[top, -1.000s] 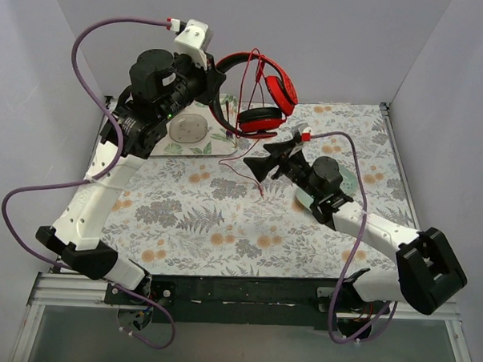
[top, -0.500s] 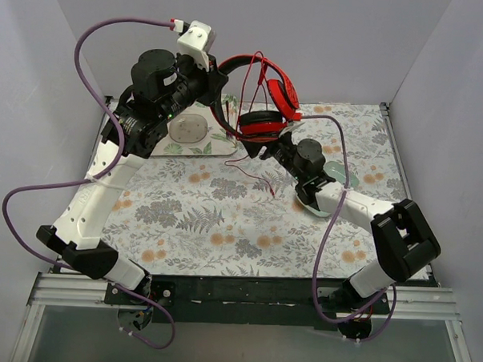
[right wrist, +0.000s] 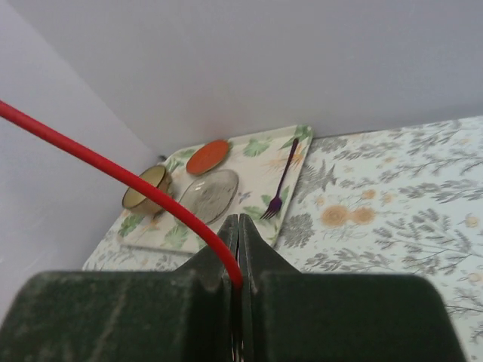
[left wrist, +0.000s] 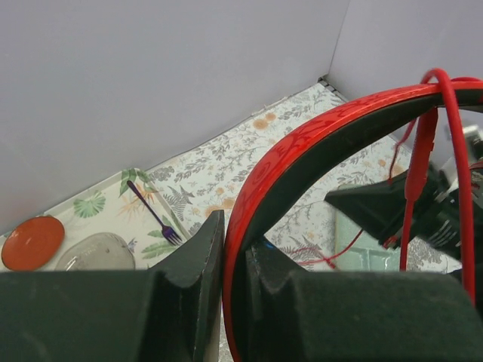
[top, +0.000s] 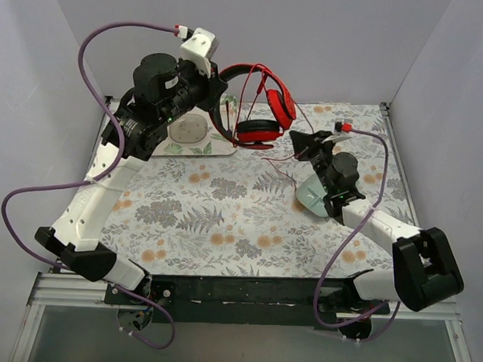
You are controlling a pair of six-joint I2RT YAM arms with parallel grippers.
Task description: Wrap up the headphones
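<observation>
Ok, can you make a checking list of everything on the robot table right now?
Surface: flowery tablecloth, flat.
Job's things: headphones held up; red cable draped over the headband.
Clutter: tray holding orange plate, clear dish, bowl, purple fork; pale dish under the right arm.
End effectors: left end effector shut on the headband; right end effector pinching the red cable.
Cables: purple robot cables looping off both arms.
Surroundings: plain pale walls.

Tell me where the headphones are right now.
Top view: the headphones are held up at the far centre, headband clamped in the left gripper; the right gripper, just to their right, pinches the red cable.
</observation>
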